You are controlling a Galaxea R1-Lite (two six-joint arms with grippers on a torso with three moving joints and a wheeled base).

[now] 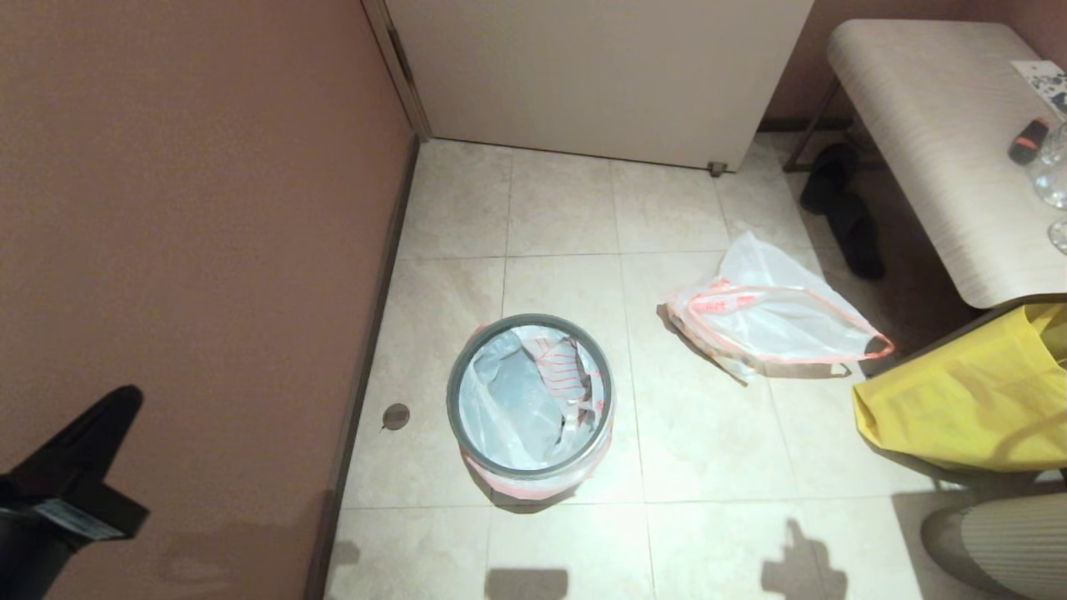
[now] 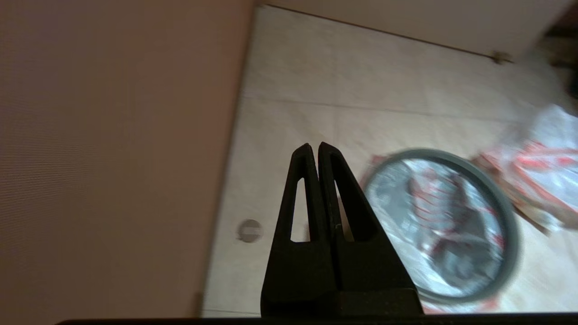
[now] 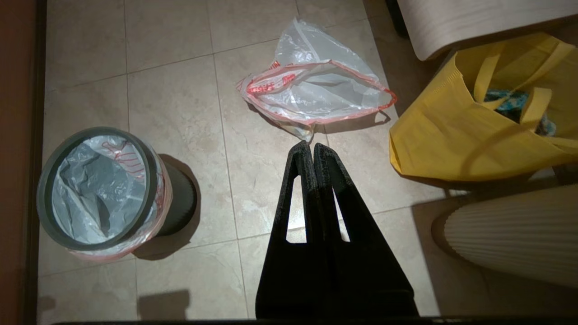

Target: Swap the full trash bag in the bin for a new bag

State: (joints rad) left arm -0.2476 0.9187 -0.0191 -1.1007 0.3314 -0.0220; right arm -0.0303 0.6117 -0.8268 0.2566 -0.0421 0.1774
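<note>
From the head, the bin [image 1: 530, 406] stands on the tiled floor near the left wall, lined with a white bag [image 1: 521, 400] under its grey hoop. A second, limp bag [image 1: 771, 312] lies to its right, near a yellow bag [image 1: 971, 392].

The left wrist view shows the left gripper [image 2: 314, 145] closed and empty.

The right wrist view shows the right gripper [image 3: 307, 144] likewise closed, holding nothing.
</note>
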